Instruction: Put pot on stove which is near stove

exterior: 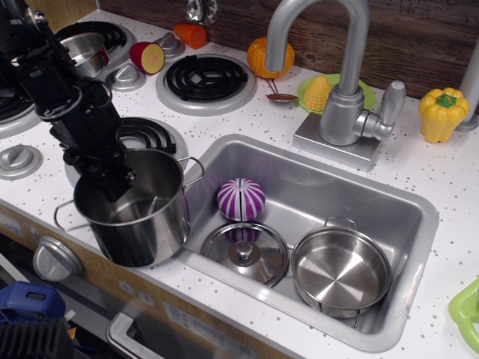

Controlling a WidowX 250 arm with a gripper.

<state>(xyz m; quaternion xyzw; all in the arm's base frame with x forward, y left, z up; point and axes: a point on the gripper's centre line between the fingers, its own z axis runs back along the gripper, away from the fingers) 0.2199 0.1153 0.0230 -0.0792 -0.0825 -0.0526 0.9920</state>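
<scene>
The tall shiny steel pot point(142, 217) stands upright on the white counter at the front, just left of the sink and half over the near burner. That stove burner point(146, 136), a black coil in a silver rim, shows behind the pot. My black gripper point(111, 181) reaches down over the pot's far-left rim, with one finger inside and the rest outside. The fingers look closed on the rim, though the tips are partly hidden by the pot wall.
The sink point(389, 209) holds a purple striped ball point(241, 199), a flat lid point(245, 251) and a shallow pan point(340, 271). A second burner point(206, 78) lies behind. The tap point(337, 90), a yellow pepper point(441, 112) and control knobs point(16, 159) are nearby.
</scene>
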